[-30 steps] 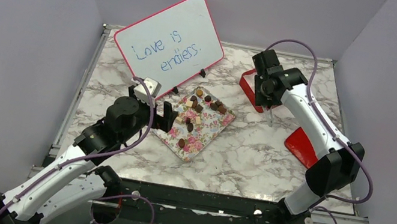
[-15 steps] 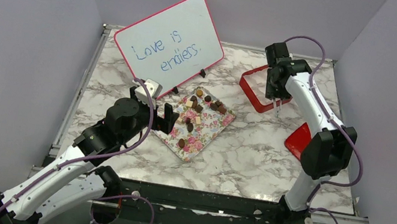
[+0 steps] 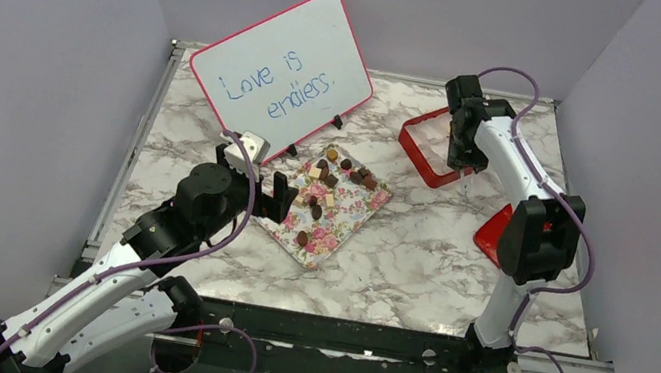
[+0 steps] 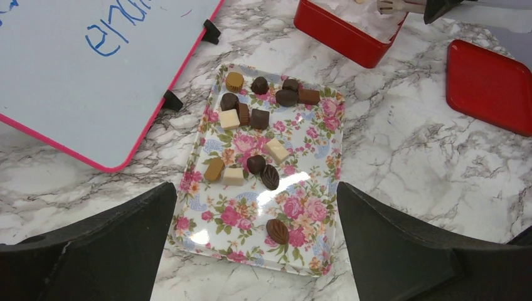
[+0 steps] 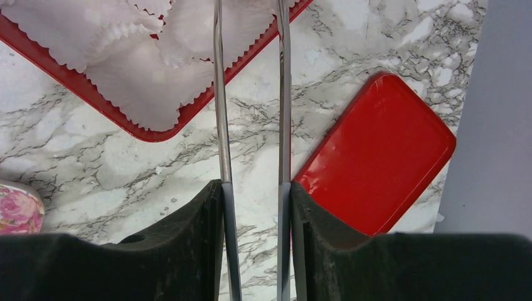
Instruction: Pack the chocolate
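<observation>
**Tongs swing over the box; chocolates still on the tray**

The chocolates (image 4: 256,164) lie on the flowered tray (image 4: 301,219) in the middle of the desk (image 4: 408,163), most of them bunched toward its far end. The part of the red box (image 4: 339,37) that we see holds paper cups (image 5: 144,69) and a tan chocolate.

The change over the last second is on the right. The right arm has swung from the box's near side toward its far-right corner, with the elbow lifted high and the wrist turned down. Its tool (image 5: 254,188) is clamped on thin metal tongs (image 5: 219,125), which reach out over the cups. The tips are cut off, so we cannot tell whether they carry a piece. We judge packing has barely begun.

The left arm has not moved. It is raised and stretched forward, its tool (image 4: 256,188) spread wide at the tray's left edge. The lid (image 5: 376,150) lies apart from the box.
</observation>
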You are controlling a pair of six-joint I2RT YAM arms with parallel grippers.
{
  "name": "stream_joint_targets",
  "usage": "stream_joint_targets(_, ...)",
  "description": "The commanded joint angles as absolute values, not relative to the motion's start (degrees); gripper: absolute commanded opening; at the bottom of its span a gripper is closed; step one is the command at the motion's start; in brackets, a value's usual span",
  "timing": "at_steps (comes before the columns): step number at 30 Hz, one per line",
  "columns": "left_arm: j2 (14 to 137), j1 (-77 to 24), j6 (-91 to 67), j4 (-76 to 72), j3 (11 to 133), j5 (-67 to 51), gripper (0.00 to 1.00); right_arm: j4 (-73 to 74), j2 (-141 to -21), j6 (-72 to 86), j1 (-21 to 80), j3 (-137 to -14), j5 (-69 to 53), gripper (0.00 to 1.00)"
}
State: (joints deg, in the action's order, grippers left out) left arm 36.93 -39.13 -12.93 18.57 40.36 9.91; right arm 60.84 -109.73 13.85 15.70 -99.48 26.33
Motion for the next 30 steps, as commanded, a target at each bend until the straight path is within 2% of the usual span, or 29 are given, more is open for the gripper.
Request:
stream_joint_targets(1, 36.2, -39.5, -12.4, 18.2, 39.9, 10.9, 0.99, 58.5, -110.5, 13.2, 15.1, -101.7, 28.9, 0.39)
stream_joint_targets(9, 36.4, -39.7, -12.5, 18.2, 40.0, 10.9, 0.99, 57.2, -111.0, 12.1, 14.0, -102.0, 29.8, 0.39)
stream_joint_targets(30, 36.4, -39.8, -12.7, 18.3, 40.1, 11.0, 0.99, 57.0, -110.2, 10.6, 12.9, -101.9, 28.3, 0.48)
